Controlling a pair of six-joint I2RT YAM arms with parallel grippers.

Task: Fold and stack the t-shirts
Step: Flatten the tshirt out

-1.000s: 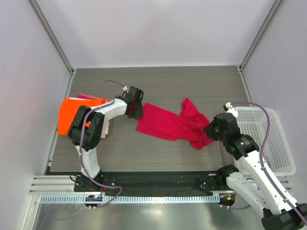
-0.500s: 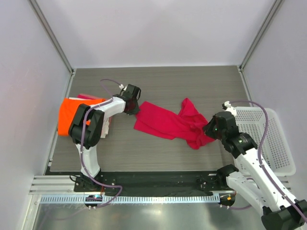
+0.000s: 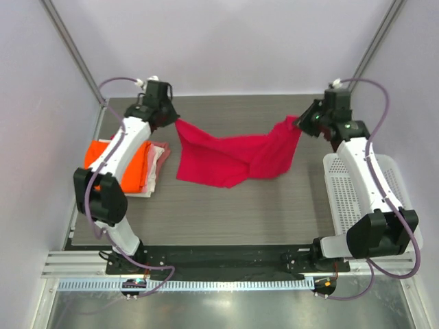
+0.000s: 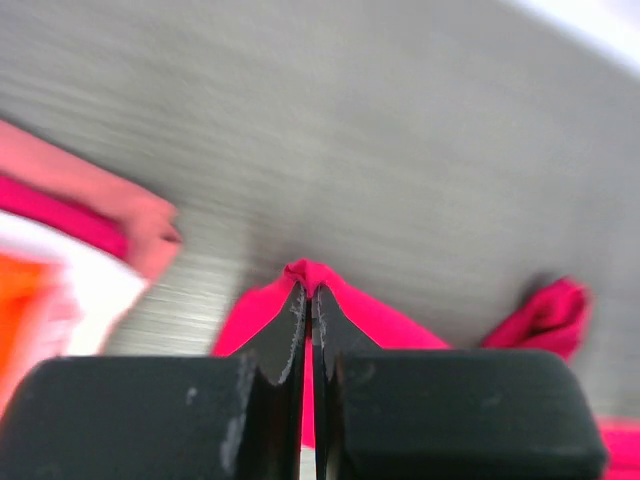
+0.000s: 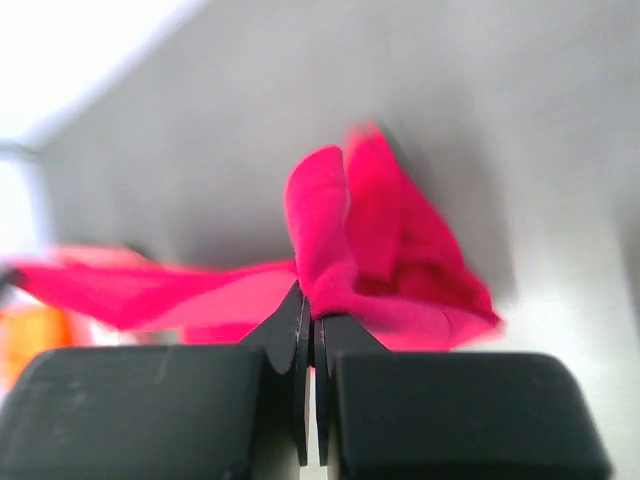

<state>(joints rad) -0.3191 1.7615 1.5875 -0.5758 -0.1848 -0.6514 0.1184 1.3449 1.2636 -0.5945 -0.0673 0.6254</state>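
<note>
The crimson-red t-shirt [image 3: 230, 154] hangs between both grippers above the far part of the table, sagging in the middle. My left gripper [image 3: 175, 120] is shut on its left corner; the cloth pokes out between the fingertips in the left wrist view [image 4: 310, 272]. My right gripper [image 3: 300, 122] is shut on its right end, which bunches above the jaws in the right wrist view [image 5: 345, 235]. The orange t-shirt [image 3: 116, 164] lies folded at the left on top of the pale pink/white t-shirt [image 3: 156, 161].
A white lattice basket [image 3: 367, 199] stands at the right edge of the table [image 3: 226, 212]. Grey walls with metal posts close in the back and sides. The arm bases sit on the rail at the near edge.
Both arms swung far back and up, lifting the red shirt off the table and letting it sag between them. Before, it lay crumpled at the table's middle.
</note>
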